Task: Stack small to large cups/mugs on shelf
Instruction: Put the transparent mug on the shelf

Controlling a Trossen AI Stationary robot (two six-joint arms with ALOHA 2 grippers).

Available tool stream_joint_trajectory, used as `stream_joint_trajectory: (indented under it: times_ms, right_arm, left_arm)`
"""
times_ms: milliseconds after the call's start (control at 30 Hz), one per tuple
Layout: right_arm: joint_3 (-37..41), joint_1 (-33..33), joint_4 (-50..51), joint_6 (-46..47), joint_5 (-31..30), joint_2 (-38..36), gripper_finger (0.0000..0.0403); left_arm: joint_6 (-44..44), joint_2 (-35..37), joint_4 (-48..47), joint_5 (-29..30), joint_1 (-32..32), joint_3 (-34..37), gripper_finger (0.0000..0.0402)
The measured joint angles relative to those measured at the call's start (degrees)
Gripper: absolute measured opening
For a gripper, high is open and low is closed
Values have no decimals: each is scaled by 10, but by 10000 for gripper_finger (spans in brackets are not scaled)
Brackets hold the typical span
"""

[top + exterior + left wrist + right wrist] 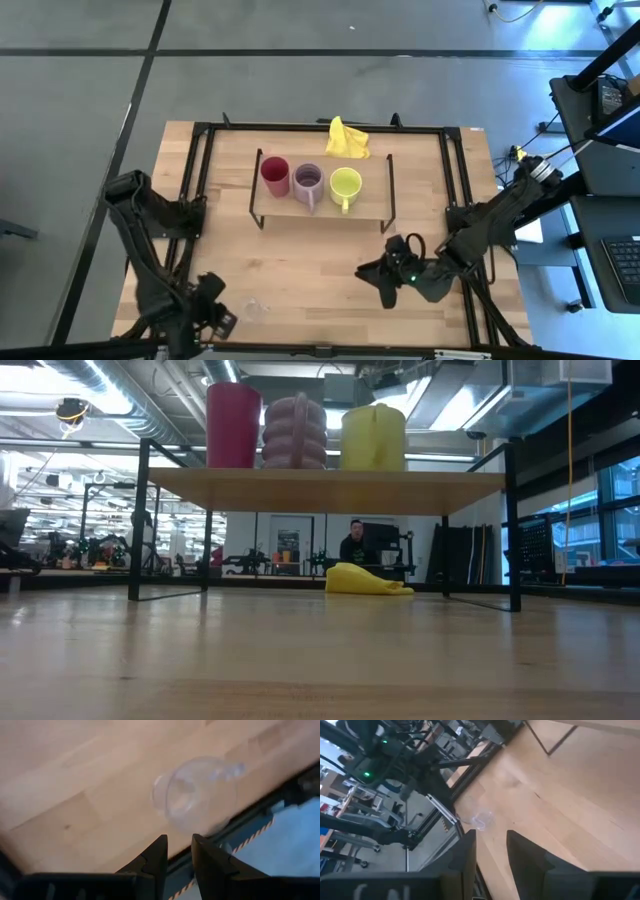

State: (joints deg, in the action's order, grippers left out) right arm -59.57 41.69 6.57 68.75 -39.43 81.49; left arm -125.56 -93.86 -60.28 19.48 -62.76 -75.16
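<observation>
Cups stand in a row on the shelf (322, 210), which sits toward the far middle of the desk (300, 265): a red cup (275, 175) on the left arm's side, a lilac mug (308, 183) in the middle and a yellow-green mug (345, 185) on the right arm's side. From above, the three are set close together, and the low view shows them upright on the board, the red cup (233, 424) just beside the lilac mug (295, 432) and the yellow-green mug (373, 436) next along.

The tiny clear glass (252, 306) is not on the shelf. It stands on the bare desk near the front edge, just beside the left claw (218, 320). In the left wrist view the glass (197, 792) is upright, mouth toward the camera, close to the desk edge and a little ahead of the left claw (179, 851), whose fingers are nearly together with only a slim gap, holding nothing.

The right claw (378, 283) hovers over the front right part of the desk, well apart from the glass. In its wrist view its fingers (465, 851) stand narrowly parted and empty, with the glass (481, 818) farther off near the desk edge.

A yellow cloth (346, 139) lies crumpled on the desk just behind the shelf. A person (352, 543) shows in the room beyond.
</observation>
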Motion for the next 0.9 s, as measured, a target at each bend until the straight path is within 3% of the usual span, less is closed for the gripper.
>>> stream_joint_trajectory:
  times_ms: [333,633,900]
  right_arm:
    - [0,3,-34,-36,-2,14,110]
    - [0,3,-40,-51,3,14,110]
    - [0,5,-39,-50,5,14,110]
  left_arm:
    - [-9,-48,-4,-70,35,0,82]
    - [-10,-60,48,-22,48,0,82]
    - [-4,-73,43,-30,51,0,82]
